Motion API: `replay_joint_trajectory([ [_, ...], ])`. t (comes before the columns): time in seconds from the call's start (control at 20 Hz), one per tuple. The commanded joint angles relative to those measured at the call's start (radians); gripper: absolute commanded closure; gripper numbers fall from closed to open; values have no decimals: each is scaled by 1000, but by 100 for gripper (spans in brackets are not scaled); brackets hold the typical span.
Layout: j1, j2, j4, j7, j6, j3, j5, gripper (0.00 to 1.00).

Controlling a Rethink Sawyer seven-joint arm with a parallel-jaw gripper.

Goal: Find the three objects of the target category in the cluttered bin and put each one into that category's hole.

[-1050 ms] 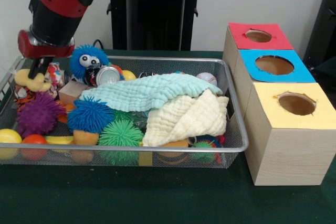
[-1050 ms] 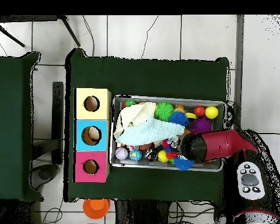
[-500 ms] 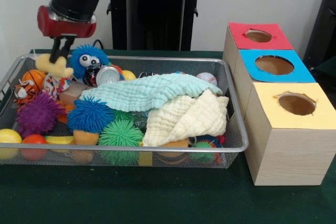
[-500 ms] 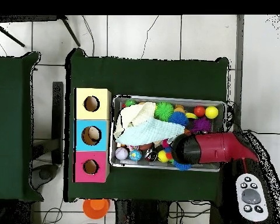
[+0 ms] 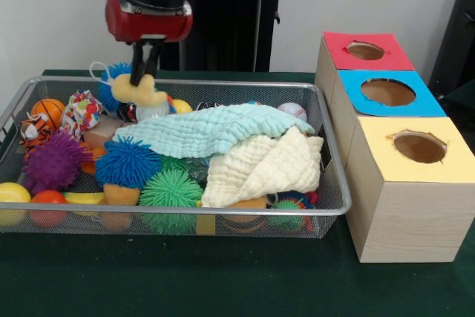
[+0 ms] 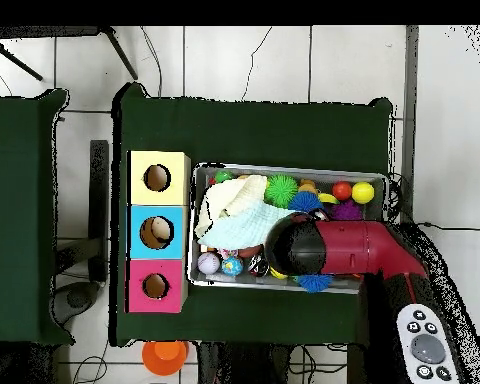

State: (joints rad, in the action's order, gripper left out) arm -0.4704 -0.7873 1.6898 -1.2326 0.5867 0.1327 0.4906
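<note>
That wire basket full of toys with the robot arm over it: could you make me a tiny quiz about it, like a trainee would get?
1. True or false: the gripper hangs empty above the wire basket.
2. Which box is nearest the camera in the front view? A) red box B) blue box C) yellow box
3. Fill in: the cream cloth lies partly under the pale ____ cloth.

Key: 1. False, it grips a yellow plush toy. 2. C. 3. Blue.
</note>
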Motion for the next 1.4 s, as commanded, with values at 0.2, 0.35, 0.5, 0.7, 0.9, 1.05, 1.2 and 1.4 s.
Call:
replay_joint_trajectory([
  [0.2, -15, -115, 183, -48, 67, 144, -156, 100],
  [0.35, -26, -140, 239, -67, 48, 179, -222, 100],
  [0.5, -46, -165, 298, -57, 20, 214, -270, 100],
  [0.7, -103, -184, 386, -44, -56, 333, -364, 100],
  [0.9, -143, -165, 438, -51, -108, 431, -423, 100],
  [1.05, -184, -153, 473, -49, -127, 515, -467, 100],
  [1.2, -206, -140, 490, -64, -151, 574, -485, 100],
  [1.4, -227, -124, 502, -87, -182, 630, -493, 100],
])
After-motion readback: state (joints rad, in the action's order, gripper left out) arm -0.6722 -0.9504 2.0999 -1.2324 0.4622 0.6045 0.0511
